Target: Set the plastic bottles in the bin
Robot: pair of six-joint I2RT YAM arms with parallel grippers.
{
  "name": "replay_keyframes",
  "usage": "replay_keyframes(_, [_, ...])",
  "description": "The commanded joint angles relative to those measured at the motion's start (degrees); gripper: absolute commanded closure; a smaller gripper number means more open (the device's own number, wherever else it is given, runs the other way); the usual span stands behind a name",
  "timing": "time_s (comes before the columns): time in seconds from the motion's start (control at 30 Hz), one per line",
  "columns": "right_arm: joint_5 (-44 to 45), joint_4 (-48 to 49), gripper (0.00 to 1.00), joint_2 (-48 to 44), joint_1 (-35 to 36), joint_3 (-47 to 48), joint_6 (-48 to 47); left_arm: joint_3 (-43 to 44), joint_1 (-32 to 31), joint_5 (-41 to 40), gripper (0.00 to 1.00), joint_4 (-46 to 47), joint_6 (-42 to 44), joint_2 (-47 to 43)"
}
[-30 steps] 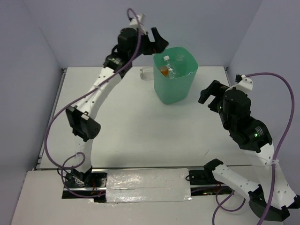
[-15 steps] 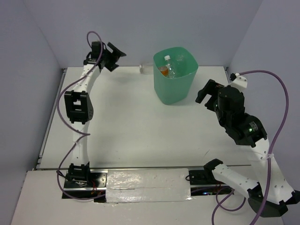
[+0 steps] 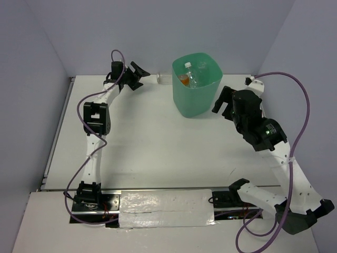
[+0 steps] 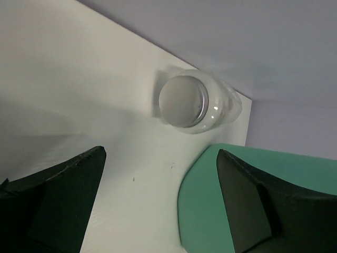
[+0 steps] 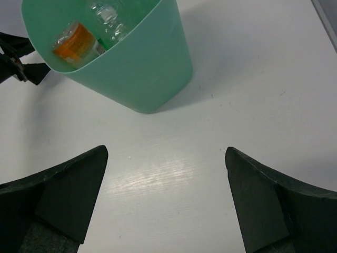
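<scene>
The mint-green bin [image 3: 197,97] stands at the back of the table. Inside it lie a clear bottle with a white cap [image 3: 187,67] and a bottle with an orange middle [image 3: 182,79]; the right wrist view shows both, the orange one [image 5: 78,43] and the clear one [image 5: 108,15], within the bin [image 5: 142,68]. Another clear bottle [image 3: 163,78] lies on the table left of the bin, by the back wall. My left gripper [image 3: 141,76] is open, just left of this bottle [image 4: 194,103], pointing at its end. My right gripper [image 3: 221,104] hangs open and empty right of the bin.
The bin's wall [image 4: 221,205] sits close beside my left gripper's [image 4: 159,153] right finger. The back wall rises just behind the lying bottle. Bare white tabletop [image 5: 174,174] lies under my right gripper [image 5: 166,151]. Silver tape [image 3: 166,208] covers the near edge.
My left arm left the bin's rim, swung to the far back left, then came right toward the lying bottle. My right arm moved closer to the bin. Both grippers stayed open.
</scene>
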Motion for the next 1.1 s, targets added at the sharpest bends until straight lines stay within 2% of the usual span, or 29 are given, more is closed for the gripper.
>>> replay_keyframes(0.0, [-0.56, 2.55, 0.00, 0.77, 0.35, 1.90, -0.77, -0.49, 0.16, 3.58, 0.00, 9.93, -0.08, 0.88])
replay_keyframes(0.2, [-1.17, 2.99, 0.00, 1.73, 0.35, 1.55, -0.51, 5.75, -0.54, 4.99, 0.01, 13.53, -5.96, 6.51])
replay_keyframes(0.33, [-1.09, 3.08, 0.00, 2.09, 0.35, 1.38, -0.60, 6.11, -1.42, 4.29, 0.01, 15.73, -8.70, 8.27])
replay_keyframes(0.53, [-1.96, 3.78, 0.00, 2.61, 0.35, 1.12, -0.42, 6.54, -3.17, -0.10, 0.01, 20.73, -15.11, 11.16])
replay_keyframes(0.7, [-1.88, 3.70, 0.00, 3.05, 0.35, 1.64, -0.42, 10.68, -4.93, -5.99, 0.01, 23.73, -20.47, 14.33])
replay_keyframes(1.07, [-1.96, 4.40, 0.00, 4.28, 0.35, 1.99, -0.95, 12.61, -6.87, -9.69, 0.01, 27.60, -23.64, 17.67])
